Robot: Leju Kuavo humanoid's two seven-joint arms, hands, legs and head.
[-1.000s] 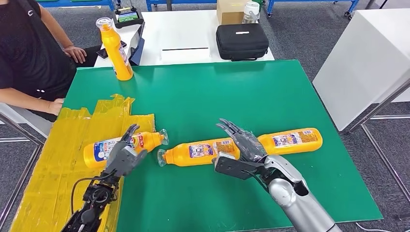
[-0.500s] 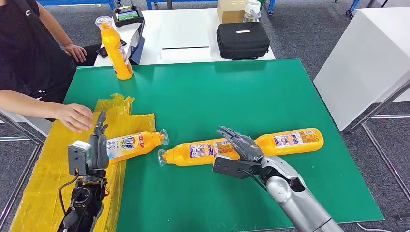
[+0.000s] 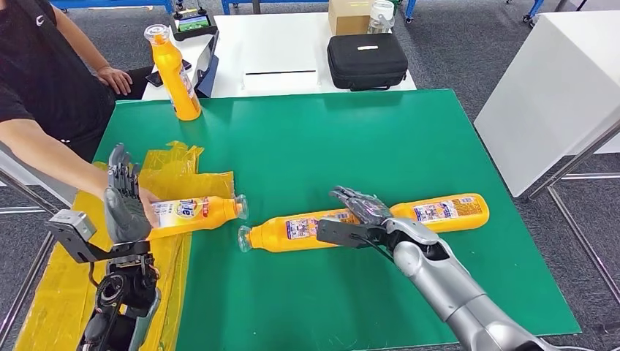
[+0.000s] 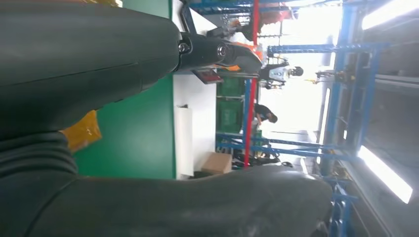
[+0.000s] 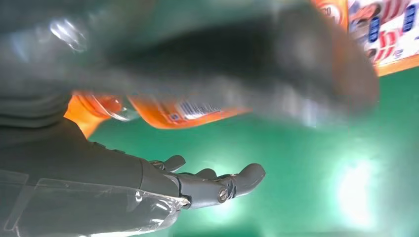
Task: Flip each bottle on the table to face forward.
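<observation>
Your right hand [image 3: 360, 207] rests open over the middle orange plastic bottle [image 3: 292, 230], which lies on its side on the green desk [image 3: 365, 131], cap to the left; it grips nothing. That round body will likely roll or skid into the second lying orange bottle [image 3: 439, 212] just beside it if you push rather than close. Your left hand [image 3: 124, 201] stands raised and spread, empty, beside the third orange bottle [image 3: 194, 212] on the yellow plastic sheet [image 3: 66, 270]. A person's hand [image 3: 150, 205] holds that bottle; swinging inward could strike it.
</observation>
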